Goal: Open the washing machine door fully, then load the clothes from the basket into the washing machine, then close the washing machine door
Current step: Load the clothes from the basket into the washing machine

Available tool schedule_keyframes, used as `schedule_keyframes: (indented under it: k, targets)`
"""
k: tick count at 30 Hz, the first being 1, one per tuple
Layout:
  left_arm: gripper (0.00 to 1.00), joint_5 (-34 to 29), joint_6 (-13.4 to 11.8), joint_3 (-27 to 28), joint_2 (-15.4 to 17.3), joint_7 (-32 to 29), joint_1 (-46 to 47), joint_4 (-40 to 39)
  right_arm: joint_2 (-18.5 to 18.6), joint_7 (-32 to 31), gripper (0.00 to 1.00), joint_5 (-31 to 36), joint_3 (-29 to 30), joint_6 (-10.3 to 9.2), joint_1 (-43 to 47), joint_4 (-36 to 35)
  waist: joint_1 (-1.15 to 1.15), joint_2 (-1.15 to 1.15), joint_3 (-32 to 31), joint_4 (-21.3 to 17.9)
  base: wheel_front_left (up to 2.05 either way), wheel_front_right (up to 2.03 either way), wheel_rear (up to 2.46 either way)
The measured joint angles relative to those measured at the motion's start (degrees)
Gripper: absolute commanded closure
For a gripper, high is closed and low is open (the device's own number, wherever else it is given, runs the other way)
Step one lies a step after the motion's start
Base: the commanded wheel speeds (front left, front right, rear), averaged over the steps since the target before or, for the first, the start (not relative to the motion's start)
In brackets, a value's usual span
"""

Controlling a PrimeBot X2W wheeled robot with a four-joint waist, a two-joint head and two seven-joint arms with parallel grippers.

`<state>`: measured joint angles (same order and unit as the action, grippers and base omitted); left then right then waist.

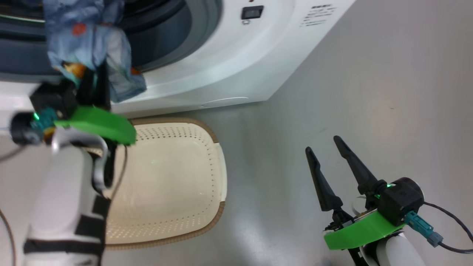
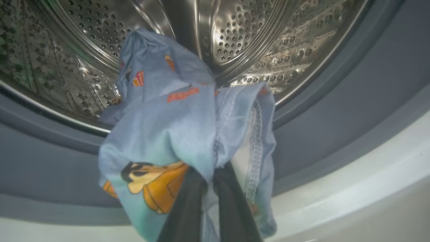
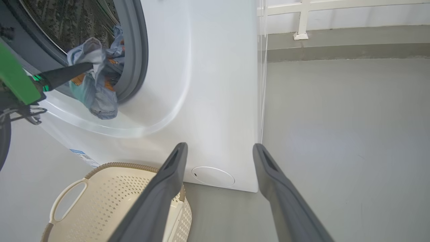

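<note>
My left gripper (image 2: 211, 173) is shut on the clothes (image 2: 174, 127), a light blue bundle with orange cartoon prints. It holds them at the mouth of the washing machine (image 1: 236, 62), over the grey gasket (image 2: 336, 111) and in front of the steel drum (image 2: 252, 40). From the right wrist, the clothes (image 3: 97, 90) hang over the opening's lower lip. The cream basket (image 1: 218, 162) stands on the floor just before the machine, its visible floor bare. My right gripper (image 1: 322, 144) is open above the floor to the basket's right. The washing machine door is out of view.
Grey floor (image 1: 369, 92) stretches to the right of the washing machine. A white railing post (image 3: 300, 20) and a low kerb stand behind it. My left forearm (image 1: 63, 199) covers the basket's left side. A cable (image 1: 451, 221) trails from my right wrist.
</note>
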<state>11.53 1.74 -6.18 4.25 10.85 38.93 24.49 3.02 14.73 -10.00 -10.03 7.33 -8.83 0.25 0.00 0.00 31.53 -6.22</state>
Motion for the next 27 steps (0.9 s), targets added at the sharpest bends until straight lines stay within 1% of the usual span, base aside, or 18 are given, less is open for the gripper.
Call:
schedule_keyframes:
  k: [4, 8, 18, 19, 22, 23, 24, 27]
  targets:
    - [1.00, -0.82, 0.00, 0.15, 2.46, -2.05, 5.53, 2.72, 0.00, 0.00, 0.00, -0.92, -0.88, 0.00, 0.01, 0.31, 0.00, 0.00, 0.07, -1.96, 0.00, 0.00, 0.00]
    - [1.00, -1.33, 0.01, 0.62, 4.72, -2.87, 11.15, 7.53, 0.00, 0.00, 0.00, -1.35, -2.43, 0.00, 0.02, 0.42, 0.00, 0.00, 0.30, -4.31, 0.00, 0.00, 0.00]
    - [1.00, -3.08, 0.03, 1.96, 12.01, -1.97, 23.78, 23.56, -0.04, 0.00, 0.00, -3.28, -7.43, 0.00, 0.03, 1.03, 0.00, 0.00, 1.84, -10.73, 0.00, 0.00, 0.00]
    - [1.00, -3.08, 0.03, 1.96, 12.01, -1.97, 23.78, 23.56, -0.04, 0.00, 0.00, -3.28, -7.43, 0.00, 0.03, 1.03, 0.00, 0.00, 1.84, -10.73, 0.00, 0.00, 0.00]
    - [1.00, -3.34, 0.04, 2.33, 14.71, -1.11, 27.58, 27.30, -0.11, 0.00, 0.00, -3.28, -8.13, 0.00, 0.03, 1.20, 0.00, 0.00, 2.64, -12.54, 0.00, 0.00, 0.00]
    - [1.00, -3.47, 0.15, 2.32, 16.06, -0.69, 29.94, 29.51, -0.11, 0.00, 0.00, -3.30, -8.23, 0.00, 0.03, 1.23, 0.00, 0.00, 3.27, -13.61, 0.00, 0.00, 0.00]
    - [1.00, -3.78, 0.57, 2.26, 16.61, -0.67, 31.10, 30.36, -0.10, 0.00, 0.00, -3.30, -8.32, 0.00, 0.03, 1.24, 0.00, 0.00, 3.63, -14.05, 0.00, 0.00, 0.00]
    - [1.00, -3.68, 0.75, 2.42, 17.31, -0.36, 34.60, 32.86, -0.13, 0.00, 0.00, -3.45, -8.99, 0.00, 0.23, 1.22, 0.00, 0.00, 4.75, -15.17, 0.00, 0.00, 0.00]
